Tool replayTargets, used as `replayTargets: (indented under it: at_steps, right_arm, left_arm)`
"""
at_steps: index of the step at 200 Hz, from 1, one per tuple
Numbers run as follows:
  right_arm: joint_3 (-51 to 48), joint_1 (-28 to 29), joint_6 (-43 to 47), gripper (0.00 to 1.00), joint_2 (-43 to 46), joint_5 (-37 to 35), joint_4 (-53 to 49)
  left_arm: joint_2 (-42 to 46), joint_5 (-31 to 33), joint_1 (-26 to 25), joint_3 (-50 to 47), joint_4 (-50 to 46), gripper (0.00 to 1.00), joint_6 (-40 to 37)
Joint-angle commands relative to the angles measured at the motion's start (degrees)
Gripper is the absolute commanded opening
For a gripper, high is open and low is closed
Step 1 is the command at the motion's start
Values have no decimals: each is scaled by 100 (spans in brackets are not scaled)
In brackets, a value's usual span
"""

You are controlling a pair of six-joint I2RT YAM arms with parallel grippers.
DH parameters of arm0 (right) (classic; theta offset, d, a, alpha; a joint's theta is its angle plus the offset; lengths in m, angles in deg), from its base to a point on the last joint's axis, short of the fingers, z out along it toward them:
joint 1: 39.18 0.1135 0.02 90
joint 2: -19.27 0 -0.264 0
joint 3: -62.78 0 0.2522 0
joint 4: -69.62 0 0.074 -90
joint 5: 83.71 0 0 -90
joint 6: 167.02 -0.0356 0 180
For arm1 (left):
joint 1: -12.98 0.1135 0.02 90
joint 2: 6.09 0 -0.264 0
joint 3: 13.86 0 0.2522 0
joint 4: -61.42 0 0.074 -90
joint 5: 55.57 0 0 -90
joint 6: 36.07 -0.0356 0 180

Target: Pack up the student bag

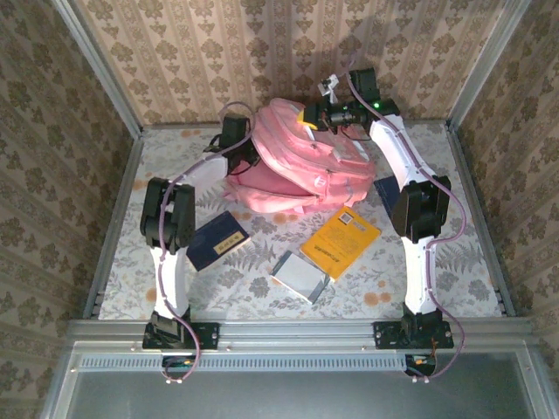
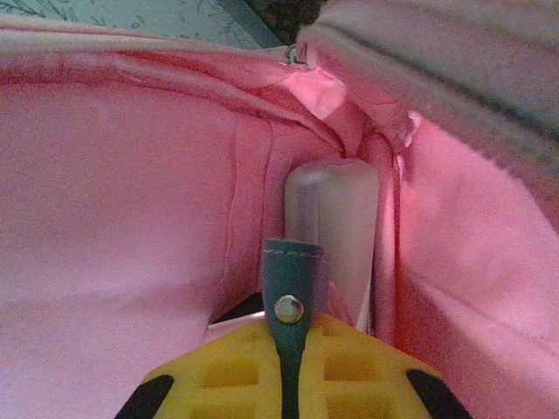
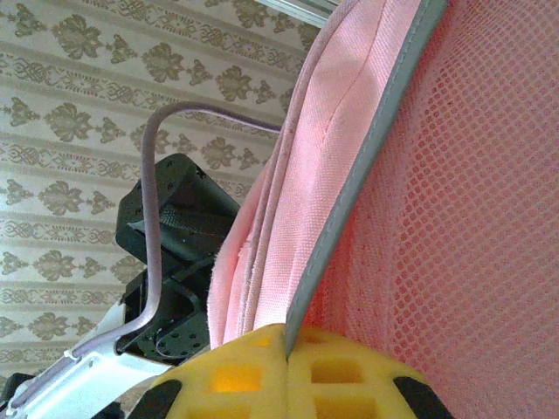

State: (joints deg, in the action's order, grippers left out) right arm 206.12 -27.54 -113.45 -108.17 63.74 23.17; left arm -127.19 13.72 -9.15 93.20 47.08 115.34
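Note:
The student bag (image 1: pixel 297 166), a large pink backpack, sits at the back middle of the table. My left gripper (image 1: pixel 238 144) reaches into its left side. In the left wrist view pink lining (image 2: pixel 113 192) surrounds my left gripper (image 2: pixel 293 330), which is shut on a dark teal strap with a metal stud (image 2: pixel 292 279). A pale rounded object (image 2: pixel 332 218) stands just behind the strap. My right gripper (image 1: pixel 316 114) is at the bag's top. It is shut (image 3: pixel 286 336) on the grey edge trim (image 3: pixel 367 183) between pink fabric and pink mesh (image 3: pixel 472 218).
In front of the bag lie a dark blue notebook (image 1: pixel 218 240), a yellow book (image 1: pixel 342 240) and a grey notebook (image 1: pixel 299 276). A blue item (image 1: pixel 384 192) lies by the right arm. Patterned walls close in the table on three sides.

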Motion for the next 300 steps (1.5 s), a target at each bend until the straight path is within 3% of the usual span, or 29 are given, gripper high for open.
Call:
replayTargets:
  at_steps: [1,49,79,138,155,178,211,234,261,283,300]
  right_arm:
    - [232,10,-111,0,452,493,452]
    - [174,5,-51,0,485,438,397]
    - [173,-12,135,0,541,291,224]
    - [167,-115,807,0,653,-531,-459]
    - [193,-67,1094,5,612,-817,-741]
    - [208,88,1366,12,550,-1259,-1011]
    - [415,516,1633,14,297,-1948,-1334]
    - [591,863,1780,16,74,-2469,-1502]
    - [972,1222,2082,20,-80,-3329,-1962]
    - [785,1450,2361,29,334,-4361,-2193]
    - [6,1607,2487,33,1017,-5398,-1991]
  left_arm:
    - [-403,127,-148,308,-470,13,-276]
    - [-624,191,-340,692,-924,58,-469]
    - [-285,169,-169,391,-907,70,-518]
    - [866,-653,320,-578,-379,77,-662]
    - [1261,-698,413,-928,-400,78,-735]
    - [1898,-406,669,-1464,-862,77,-729]
    - [2735,275,1033,-2028,-2049,75,-1100]
    - [3388,629,1018,-2318,-2471,75,-1499]
    - [4029,568,988,-2592,-2725,75,-1781]
    - [4288,445,746,-2540,-3191,75,-2372]
    - [4493,597,336,-2579,-3513,75,-2850]
